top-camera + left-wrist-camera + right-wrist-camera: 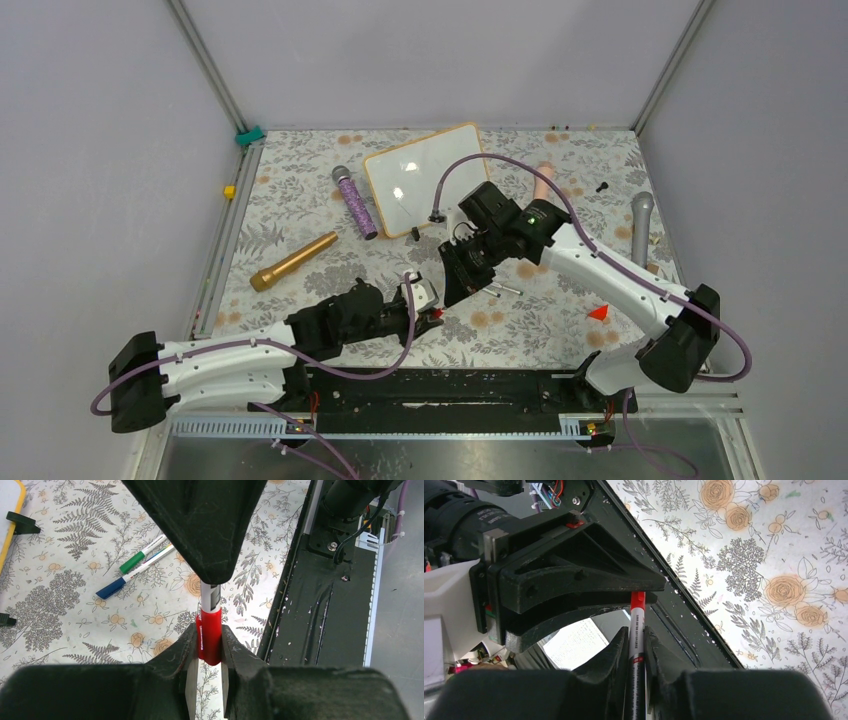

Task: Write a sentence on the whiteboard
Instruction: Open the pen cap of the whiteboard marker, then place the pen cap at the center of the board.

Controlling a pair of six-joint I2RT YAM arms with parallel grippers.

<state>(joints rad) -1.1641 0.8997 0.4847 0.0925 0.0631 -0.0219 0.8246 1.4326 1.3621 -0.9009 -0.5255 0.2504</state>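
The whiteboard (425, 178), white with a light-wood frame, lies at the back of the table; no sentence shows on its glossy face. A marker (209, 635) is held between both arms above the near middle of the table. My left gripper (208, 640) is shut on its red cap. My right gripper (636, 640) faces it and is shut on the white and black barrel (637, 625). In the top view the left gripper (432, 316) and right gripper (452, 290) meet tip to tip, well in front of the board.
A green marker (142, 557) and a blue marker (130, 577) lie on the floral cloth near the grippers. A purple microphone (355, 202), a gold one (294, 262) and a grey one (641, 228) lie around the board. The black base rail (440, 385) runs along the near edge.
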